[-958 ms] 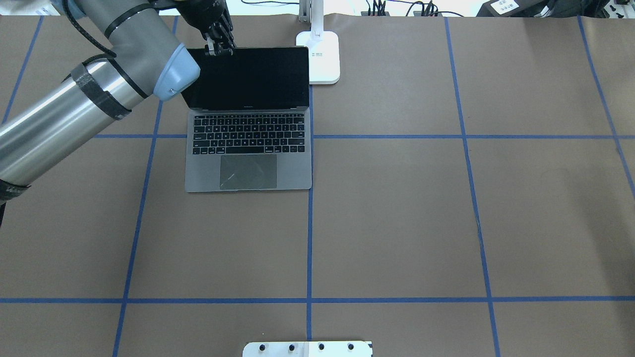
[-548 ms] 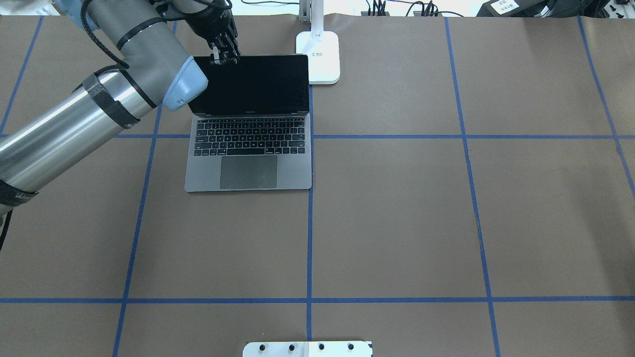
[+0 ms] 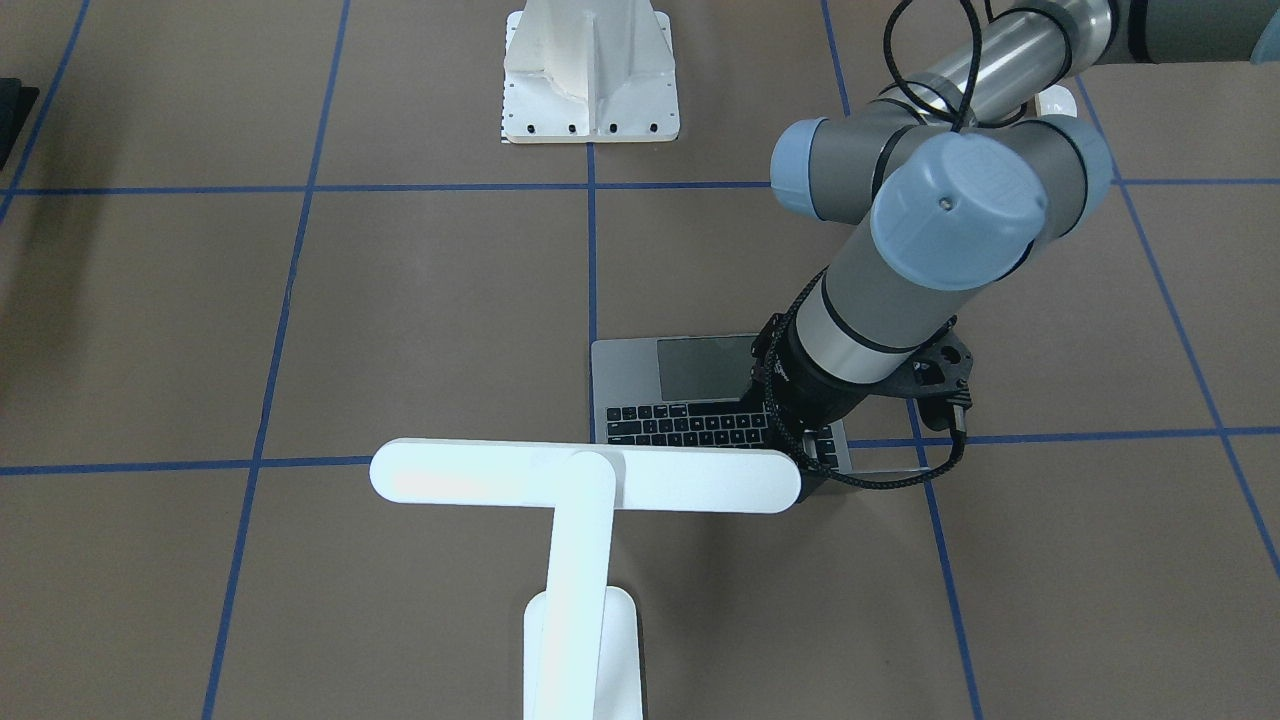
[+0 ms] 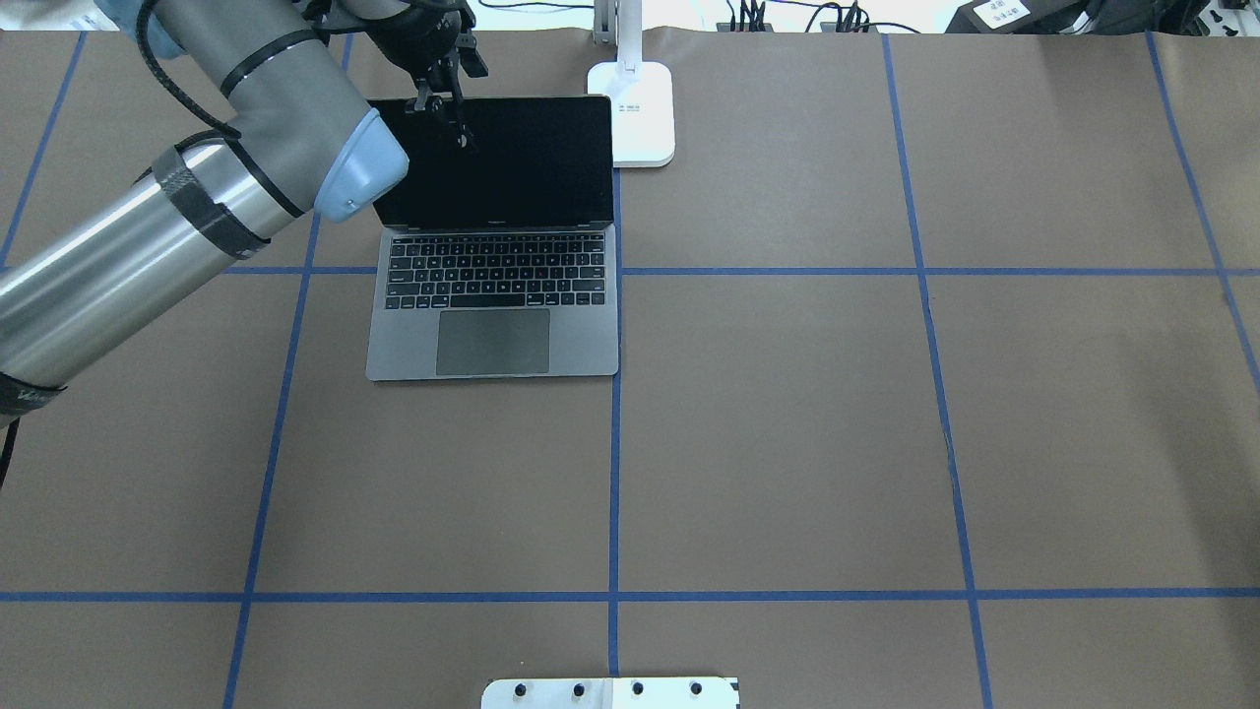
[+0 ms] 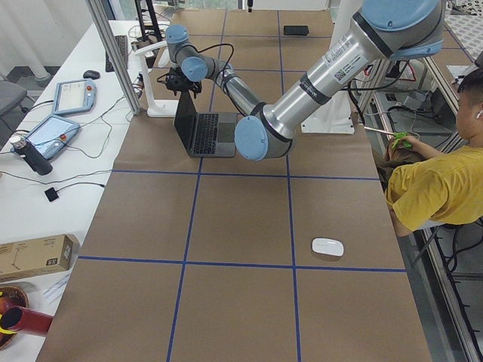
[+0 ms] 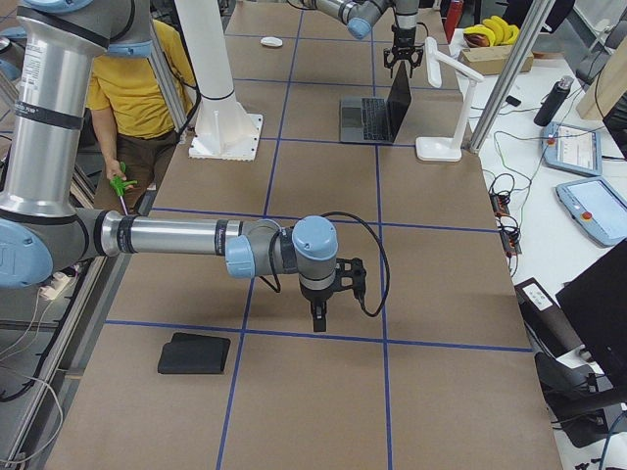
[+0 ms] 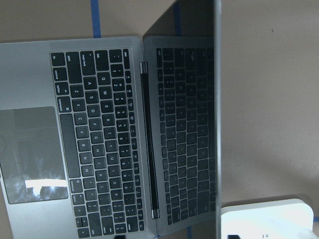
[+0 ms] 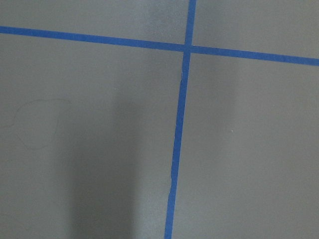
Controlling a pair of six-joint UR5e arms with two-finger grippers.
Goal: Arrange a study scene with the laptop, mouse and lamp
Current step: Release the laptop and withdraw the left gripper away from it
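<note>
The laptop (image 4: 492, 340) stands open on the table's far left, its black screen raised; it also shows in the left wrist view (image 7: 30, 89). My left gripper (image 4: 443, 118) hovers at the lid's top left edge with its fingers apart and holds nothing. The lamp (image 3: 585, 480) stands just right of the laptop, with its base (image 4: 635, 113) by the lid's corner. The mouse (image 5: 327, 246) lies far from the laptop, near the robot's side. My right gripper (image 6: 318, 313) hangs over bare table; I cannot tell whether it is open.
A white bolted pedestal (image 3: 590, 70) stands at the robot's side of the table. A black square pad (image 6: 194, 353) lies near the right arm. A person in yellow (image 5: 438, 188) sits beside the table. Blue tape lines (image 8: 179, 129) cross the brown surface.
The laptop's rear settled down onto the table and the lid's top edge shifted back. My left gripper's fingers came apart and off the lid's edge.
</note>
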